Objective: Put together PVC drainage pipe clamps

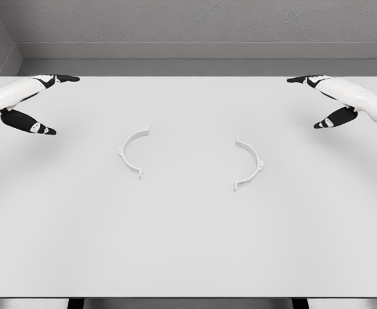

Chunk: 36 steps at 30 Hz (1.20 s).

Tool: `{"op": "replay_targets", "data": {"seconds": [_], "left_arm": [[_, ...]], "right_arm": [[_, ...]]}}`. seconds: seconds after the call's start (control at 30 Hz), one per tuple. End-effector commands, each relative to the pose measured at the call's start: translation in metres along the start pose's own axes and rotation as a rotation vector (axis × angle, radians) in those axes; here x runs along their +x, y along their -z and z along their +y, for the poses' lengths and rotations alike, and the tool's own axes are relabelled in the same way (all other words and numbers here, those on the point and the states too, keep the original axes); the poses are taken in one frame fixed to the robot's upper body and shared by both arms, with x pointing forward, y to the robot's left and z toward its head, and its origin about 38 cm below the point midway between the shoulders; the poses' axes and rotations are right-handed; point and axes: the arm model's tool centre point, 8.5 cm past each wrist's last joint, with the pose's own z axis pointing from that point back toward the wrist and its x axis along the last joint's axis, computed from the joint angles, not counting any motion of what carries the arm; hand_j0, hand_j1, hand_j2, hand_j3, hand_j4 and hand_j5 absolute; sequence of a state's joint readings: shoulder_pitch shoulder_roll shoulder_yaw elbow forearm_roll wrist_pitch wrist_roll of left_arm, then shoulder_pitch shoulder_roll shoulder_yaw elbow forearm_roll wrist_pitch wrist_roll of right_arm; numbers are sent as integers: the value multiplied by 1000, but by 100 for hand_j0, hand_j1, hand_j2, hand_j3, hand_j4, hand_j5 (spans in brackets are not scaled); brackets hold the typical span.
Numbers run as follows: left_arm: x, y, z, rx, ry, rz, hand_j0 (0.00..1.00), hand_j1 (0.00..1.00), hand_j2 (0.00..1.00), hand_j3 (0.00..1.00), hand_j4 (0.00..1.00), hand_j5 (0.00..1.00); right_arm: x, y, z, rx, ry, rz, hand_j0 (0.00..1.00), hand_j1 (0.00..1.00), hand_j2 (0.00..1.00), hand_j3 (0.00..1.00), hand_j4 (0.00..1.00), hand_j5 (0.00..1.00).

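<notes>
2 clamp halves lie flat mid-table (188, 257): left clamp half (131, 152) arcs open toward 3 o'clock, right clamp half (251, 163) toward 9, long axes 12–6. Left hand (33, 103) at 10 and right hand (327, 100) at 2, fingers spread, holding nothing.

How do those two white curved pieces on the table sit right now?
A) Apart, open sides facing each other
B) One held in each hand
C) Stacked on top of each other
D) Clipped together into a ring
A: the left half-clamp and right half-clamp lie separated on the table, their hollow sides facing each other.
</notes>
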<state>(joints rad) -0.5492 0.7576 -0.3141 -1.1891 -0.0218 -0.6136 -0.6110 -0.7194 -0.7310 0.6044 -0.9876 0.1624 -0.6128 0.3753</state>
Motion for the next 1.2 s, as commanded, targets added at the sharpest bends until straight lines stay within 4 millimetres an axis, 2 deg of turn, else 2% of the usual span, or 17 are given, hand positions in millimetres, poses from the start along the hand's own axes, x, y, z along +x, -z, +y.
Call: {"op": "replay_targets", "data": {"seconds": [0.0,0.07,0.13,0.2,0.23,0.27,0.33,0.37,0.47,0.6,0.67,0.8,0.87,0.93,1.03,1.17], "left_arm": [[1,0,1,4,-3,-5,100,100,100,100,100,100],[1,0,1,4,-3,-5,100,100,100,100,100,100],[1,0,1,4,-3,-5,100,100,100,100,100,100],[2,2,-1,3,-8,-10,100,100,100,100,100,100],[2,3,-1,3,-8,-11,100,100,100,100,100,100],[3,3,-2,2,-7,-13,100,100,100,100,100,100],[6,12,-14,-25,-19,-28,100,100,100,100,100,100],[11,26,-27,-53,-30,-52,100,100,100,100,100,100],[14,40,-38,-98,24,-41,100,100,100,100,100,100],[22,64,-36,-121,115,-32,100,100,100,100,100,100],[24,66,-29,-120,140,-27,100,100,100,100,100,100],[28,87,-55,-193,204,-10,100,100,100,100,100,100],[28,87,-55,-193,205,-7,100,100,100,100,100,100],[24,86,-58,-199,196,2,100,100,100,100,100,100],[24,89,-62,-208,197,7,100,100,100,100,100,100],[26,93,-65,-213,195,-3,100,100,100,100,100,100]], "right_arm": [[-1,0,0,-2,9,3,100,100,100,100,100,100],[-3,-1,4,-1,18,7,100,100,100,100,100,100],[-1,5,38,19,80,-3,100,100,100,100,100,100],[-5,3,54,53,106,10,100,100,100,100,100,100],[-7,11,68,81,148,17,100,100,100,100,100,100],[-7,17,74,89,183,15,100,100,100,100,100,100],[-4,21,70,79,181,6,100,100,100,100,100,100],[-2,23,66,72,175,0,100,100,100,100,100,100],[9,38,68,68,184,-34,100,100,100,100,100,100],[23,54,76,74,194,-70,100,100,100,100,100,100],[27,58,80,74,202,-82,100,100,100,100,100,100],[32,57,84,84,193,-99,100,100,100,100,100,100],[35,58,81,81,184,-108,100,100,100,100,100,100],[54,64,72,69,154,-166,100,100,100,100,100,100],[58,65,70,67,142,-181,100,100,100,100,100,100],[61,51,68,76,106,-194,100,100,100,100,100,100]]}}
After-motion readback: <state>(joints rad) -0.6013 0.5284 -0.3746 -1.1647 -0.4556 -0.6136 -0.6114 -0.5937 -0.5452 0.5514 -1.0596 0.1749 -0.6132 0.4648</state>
